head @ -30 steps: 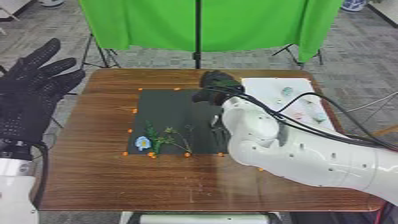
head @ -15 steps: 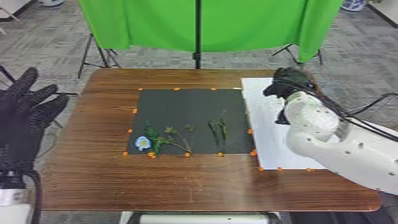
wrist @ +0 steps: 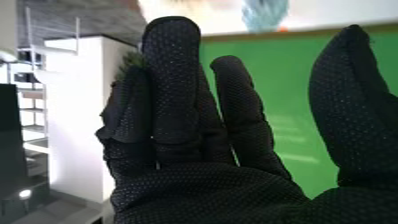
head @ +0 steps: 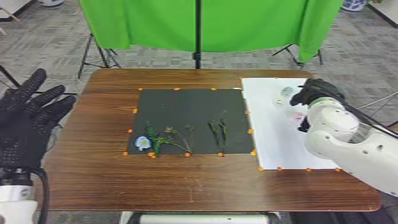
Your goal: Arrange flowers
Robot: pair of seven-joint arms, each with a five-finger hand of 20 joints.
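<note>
- Fingers of our black-gloved right hand (head: 318,92) stretch nearly straight, empty, thumb apart.
- Pale blue-green flower (wrist: 265,14) lies just beyond them.
- Our black-gloved left hand (head: 24,132) spreads wide.

Straight black-gloved fingers (wrist: 173,85) and thumb (wrist: 348,100) before green cloth (wrist: 280,65), blurred pale-blue flower (wrist: 264,14) beyond

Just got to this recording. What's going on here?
The robot is arranging flowers. Its right hand, fingers straight, is over the white sheet, near a pink bloom. A blue flower and green stems lie on the dark sheet. The open left hand is off to the left.
</note>
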